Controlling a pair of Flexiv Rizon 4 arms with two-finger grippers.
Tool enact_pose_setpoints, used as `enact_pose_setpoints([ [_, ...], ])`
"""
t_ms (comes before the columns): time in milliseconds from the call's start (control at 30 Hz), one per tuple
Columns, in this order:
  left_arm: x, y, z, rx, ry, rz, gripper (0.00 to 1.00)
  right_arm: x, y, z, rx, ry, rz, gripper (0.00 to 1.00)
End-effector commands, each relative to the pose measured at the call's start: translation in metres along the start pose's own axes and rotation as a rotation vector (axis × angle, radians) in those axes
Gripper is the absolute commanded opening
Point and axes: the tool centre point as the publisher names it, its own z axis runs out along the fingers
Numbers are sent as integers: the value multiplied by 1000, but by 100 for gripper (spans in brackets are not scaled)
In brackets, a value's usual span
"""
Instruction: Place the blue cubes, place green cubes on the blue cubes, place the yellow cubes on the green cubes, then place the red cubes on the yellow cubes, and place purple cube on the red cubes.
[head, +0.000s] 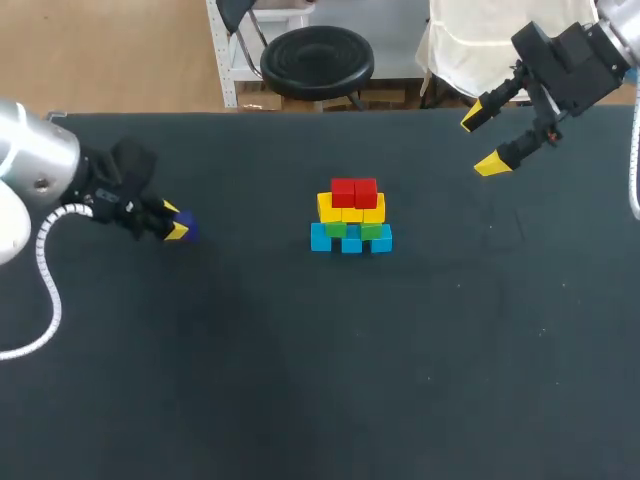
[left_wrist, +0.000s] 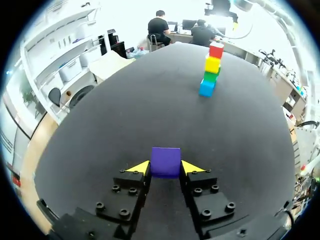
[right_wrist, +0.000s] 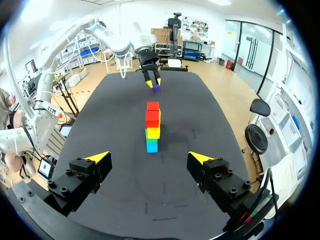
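Observation:
A stepped stack (head: 351, 220) stands mid-table: blue cubes (head: 350, 240) at the base, green cubes (head: 371, 230) on them, yellow cubes (head: 351, 209) above, two red cubes (head: 354, 192) on top. The same stack (left_wrist: 210, 70) lies far ahead of my left gripper and straight ahead of my right one (right_wrist: 153, 126). My left gripper (head: 176, 224) is at the table's left, shut on the purple cube (left_wrist: 165, 161), which sits between its yellow fingertips (left_wrist: 137, 167). The purple cube (right_wrist: 156, 87) shows beyond the stack in the right wrist view. My right gripper (head: 487, 137) hangs open and empty above the far right.
The black table (head: 320, 380) holds nothing else. Its far edge runs close behind my right gripper (right_wrist: 149, 160).

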Motion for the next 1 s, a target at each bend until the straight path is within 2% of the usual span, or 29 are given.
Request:
enact_pose_setpoints([
  [33, -18, -8, -20, 15, 4, 32, 0, 0, 0, 0, 1, 0, 0, 100],
  [200, -37, -18, -31, 64, -27, 64, 0, 0, 0, 0, 1, 0, 0, 100],
  [433, -62, -38, -43, 131, -80, 176, 0, 0, 0, 0, 1, 0, 0, 100],
  [533, -73, -48, -50, 143, -84, 220, 0, 0, 0, 0, 1, 0, 0, 100],
  [600, -79, -52, -54, 119, -79, 231, 0, 0, 0, 0, 1, 0, 0, 100],
  [1000, -81, -52, -56, 106, -78, 233, 0, 0, 0, 0, 1, 0, 0, 100],
])
